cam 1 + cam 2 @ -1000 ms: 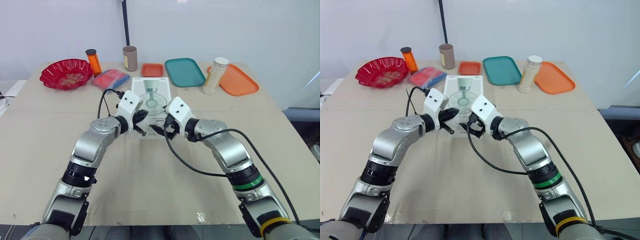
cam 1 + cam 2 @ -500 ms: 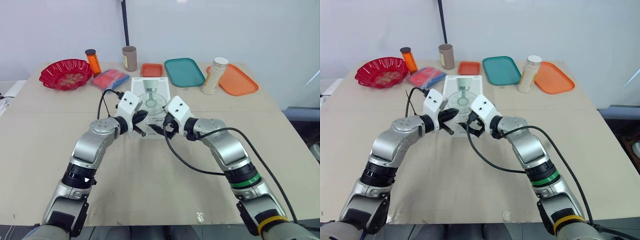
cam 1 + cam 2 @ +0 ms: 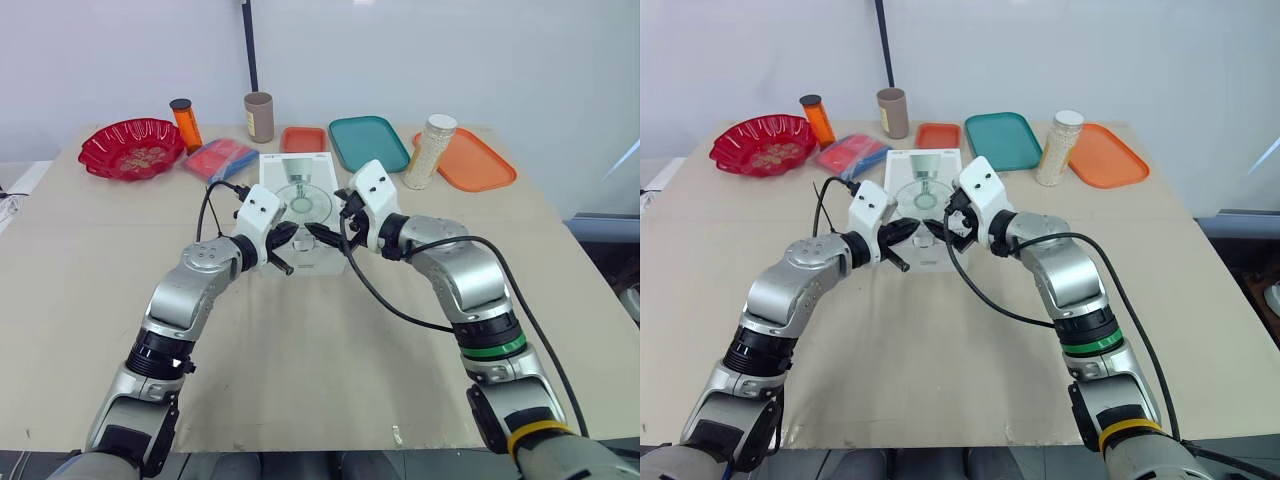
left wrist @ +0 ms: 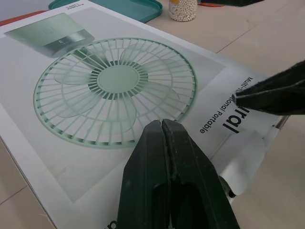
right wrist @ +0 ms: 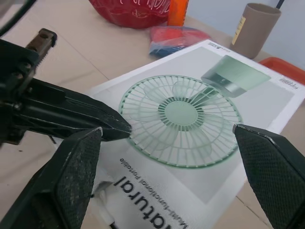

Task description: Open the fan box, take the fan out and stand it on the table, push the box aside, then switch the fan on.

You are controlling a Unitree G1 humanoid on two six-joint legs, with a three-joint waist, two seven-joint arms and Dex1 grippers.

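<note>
– Which step is running?
– Opening. The flat white cardboard fan box [image 3: 305, 195] is lying mid-table, a near-end flap sticking out. The left gripper [image 4: 162, 129] is sitting there clenched empty; the right gripper [image 5: 167, 131] is hovering spread wide.
– Next?
– Probably pinching that flap.

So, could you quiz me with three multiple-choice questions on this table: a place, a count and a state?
1. The red bowl stands at the table's: A) far left corner B) near right corner C) middle.
2. Number of trays: A) one B) three C) five.
3. The right pincer is: A) wide open B) shut, empty C) shut on a tray.
Answers: A, it sits far back on the left; B, two orange and one teal; A, its fingers stand wide apart over the fan box.
</note>
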